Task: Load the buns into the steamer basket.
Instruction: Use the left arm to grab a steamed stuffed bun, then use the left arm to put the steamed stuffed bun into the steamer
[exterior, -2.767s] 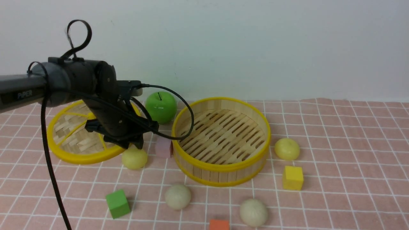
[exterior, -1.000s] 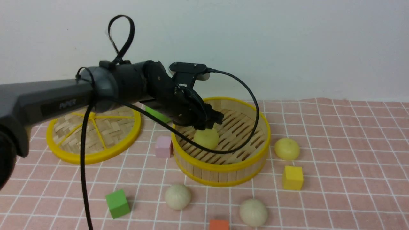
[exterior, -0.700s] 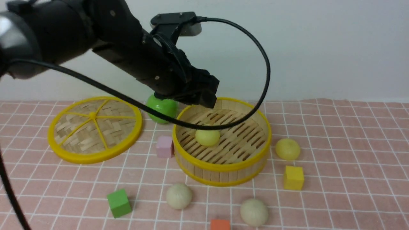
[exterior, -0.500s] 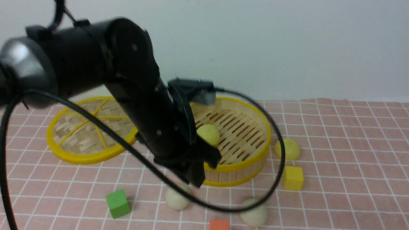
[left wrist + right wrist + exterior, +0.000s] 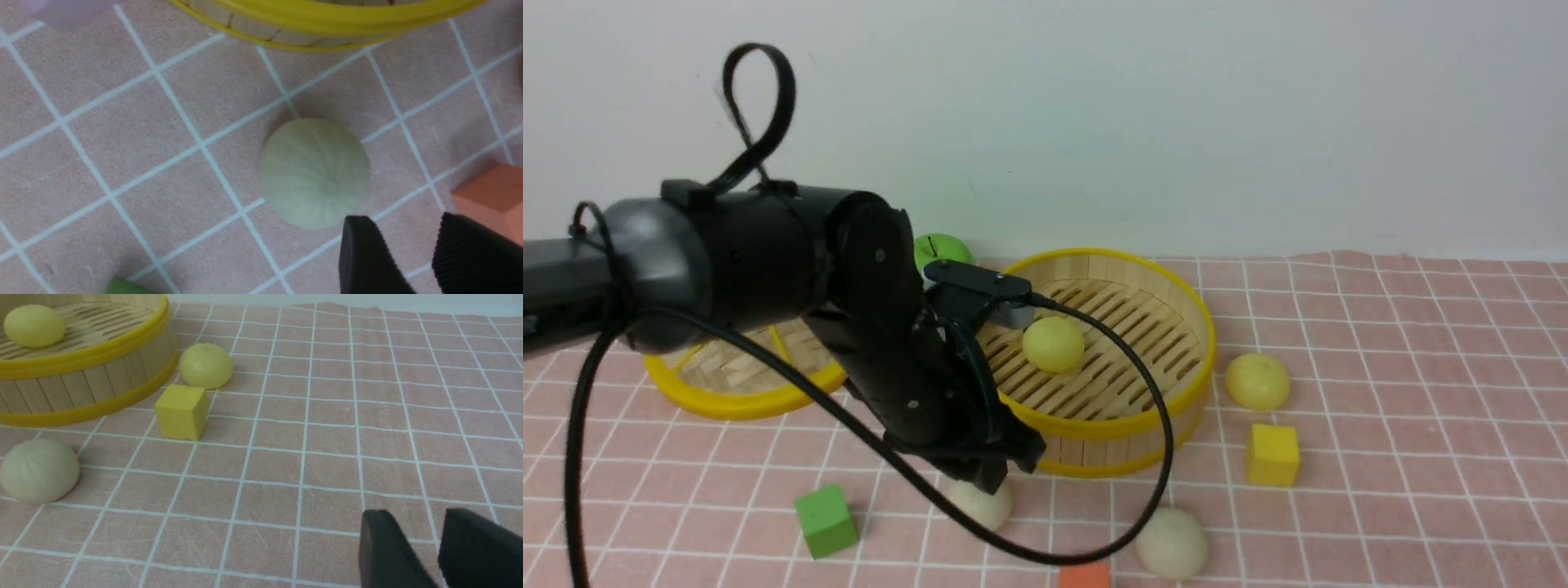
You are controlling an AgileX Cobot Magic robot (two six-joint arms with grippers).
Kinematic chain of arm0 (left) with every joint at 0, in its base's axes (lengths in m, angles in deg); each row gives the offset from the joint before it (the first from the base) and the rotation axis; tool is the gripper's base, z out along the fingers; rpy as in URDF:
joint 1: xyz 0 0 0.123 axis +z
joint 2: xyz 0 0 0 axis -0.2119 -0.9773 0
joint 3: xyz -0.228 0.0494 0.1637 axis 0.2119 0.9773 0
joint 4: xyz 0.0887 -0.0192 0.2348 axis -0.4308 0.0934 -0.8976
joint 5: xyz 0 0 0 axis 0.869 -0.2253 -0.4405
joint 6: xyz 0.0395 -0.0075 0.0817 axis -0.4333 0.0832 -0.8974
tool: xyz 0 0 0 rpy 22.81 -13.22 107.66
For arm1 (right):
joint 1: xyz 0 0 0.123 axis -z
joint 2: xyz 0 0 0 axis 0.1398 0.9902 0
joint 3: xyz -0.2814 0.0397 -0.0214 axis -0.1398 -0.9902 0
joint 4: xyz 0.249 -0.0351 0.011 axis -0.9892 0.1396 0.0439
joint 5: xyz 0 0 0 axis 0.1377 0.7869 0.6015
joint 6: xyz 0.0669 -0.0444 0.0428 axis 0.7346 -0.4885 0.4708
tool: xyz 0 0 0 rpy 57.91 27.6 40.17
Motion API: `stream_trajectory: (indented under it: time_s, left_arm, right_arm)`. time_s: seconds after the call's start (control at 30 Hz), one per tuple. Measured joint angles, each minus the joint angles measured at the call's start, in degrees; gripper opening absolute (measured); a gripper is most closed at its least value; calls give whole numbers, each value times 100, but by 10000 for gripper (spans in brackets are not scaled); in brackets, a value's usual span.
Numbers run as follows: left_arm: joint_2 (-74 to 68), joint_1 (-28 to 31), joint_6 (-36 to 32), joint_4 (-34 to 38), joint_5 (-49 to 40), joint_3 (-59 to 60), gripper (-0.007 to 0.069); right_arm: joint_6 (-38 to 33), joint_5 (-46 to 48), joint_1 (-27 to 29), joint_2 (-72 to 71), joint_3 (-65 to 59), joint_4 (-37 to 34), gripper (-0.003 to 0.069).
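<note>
The steamer basket stands mid-table with one pale yellow bun on its slatted floor. A second yellow bun lies just right of it. Two off-white buns lie in front: one in the open, the other partly hidden under my left gripper. In the left wrist view that bun lies just beyond my left gripper, whose jaws are open and hold nothing. The right gripper hovers open over bare cloth, away from the basket.
The flat woven lid lies at the left behind my left arm, and a green apple sits behind it. A green cube, an orange cube and a yellow cube lie around the basket. The orange cube is close beside my left fingers.
My left gripper let go of the yellow bun inside the basket, rose, then swung to the near side and came down by the off-white bun in front.
</note>
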Motion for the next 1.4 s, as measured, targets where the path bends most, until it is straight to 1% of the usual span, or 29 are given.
stream_trajectory:
  time_s: [0.07, 0.2, 0.33, 0.47, 0.57, 0.67, 0.7, 0.73, 0.77, 0.93, 0.97, 1.13, 1.17, 1.3, 1.33, 1.4]
  left_arm:
    - [-153, 21, 0, -4, 102, 13, 300]
    - [-355, 29, 0, -32, 294, 23, 309]
    - [-501, 29, 0, -87, 561, 23, 309]
    - [-595, 29, 0, -126, 631, 23, 302]
    - [-661, 29, 0, -128, 592, 23, 232]
    - [-684, 29, 0, -154, 555, 23, 108]
    - [-684, 29, 0, -176, 542, 23, 51]
    - [-677, 29, 0, -199, 517, 6, 15]
    - [-670, 29, 0, -221, 440, -27, 0]
    - [-380, -49, 0, -310, -223, -261, -3]
    - [-142, -140, 0, -304, -363, -405, -3]
    - [163, -253, -70, -136, -199, -945, -3]
    - [133, -253, -184, -6, -35, -1166, -3]
    - [-250, -253, -525, 290, 157, -1656, -3]
    - [-280, -253, -525, 306, 157, -1680, -3]
    - [-672, -253, -721, 510, 157, -1944, -3]
  right_arm:
    - [0, 0, 0, 0, 0, 0, 239]
    - [0, 0, 0, 0, 0, 0, 239]
    - [0, 0, 0, 0, 0, 0, 239]
    - [0, 0, 0, 0, 0, 0, 239]
    - [0, 0, 0, 0, 0, 0, 239]
    - [0, 0, 0, 0, 0, 0, 239]
    - [0, 0, 0, 0, 0, 0, 239]
    - [0, 0, 0, 0, 0, 0, 240]
    - [0, 0, 0, 0, 0, 0, 240]
    - [0, 0, 0, 0, 0, 0, 240]
    - [0, 0, 0, 0, 0, 0, 240]
    - [0, 0, 0, 0, 0, 0, 240]
    - [0, 0, 0, 0, 0, 0, 240]
    - [0, 0, 0, 0, 0, 0, 240]
    - [0, 0, 0, 0, 0, 0, 240]
    - [0, 0, 0, 0, 0, 0, 240]
